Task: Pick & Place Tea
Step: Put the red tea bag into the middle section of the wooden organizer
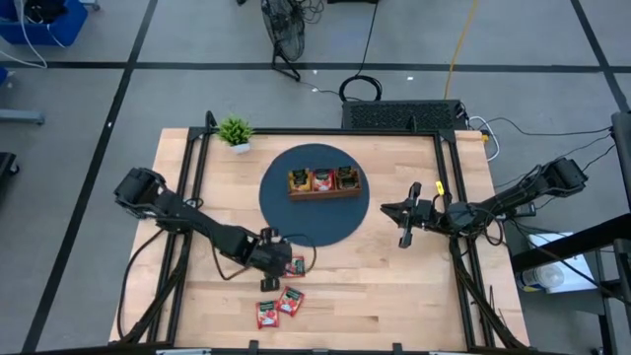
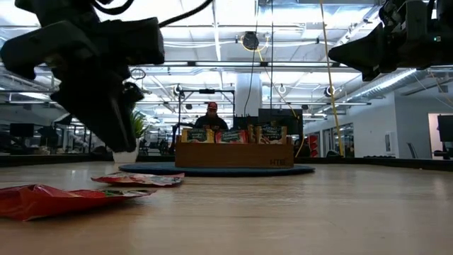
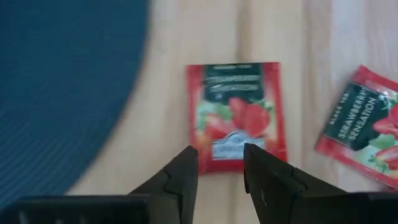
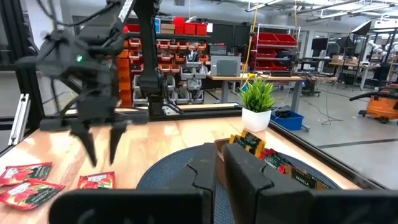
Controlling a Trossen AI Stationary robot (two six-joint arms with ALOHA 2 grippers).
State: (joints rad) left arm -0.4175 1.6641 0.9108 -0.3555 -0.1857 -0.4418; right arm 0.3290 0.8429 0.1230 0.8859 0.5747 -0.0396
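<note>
Bare wood is lying open around me, the round dark blue mat's (image 3: 62, 93) edge curving just beside. My left gripper (image 3: 221, 171) is hovering with fingers partly parted, gripping nothing, over a red square strawberry tea sachet (image 3: 236, 115) lying flat; another red sachet (image 3: 360, 134) is lying near. My right gripper (image 1: 406, 222) is waiting closed, well apart.

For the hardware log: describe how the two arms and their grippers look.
Both arms are dark, near black, built of jointed links with black cables looping alongside. The left gripper has two flat, wedge-shaped dark fingers tapering to blunt tips. The right gripper has the same two-finger build. A yellow tag shows on the right arm, near its gripper.
</note>
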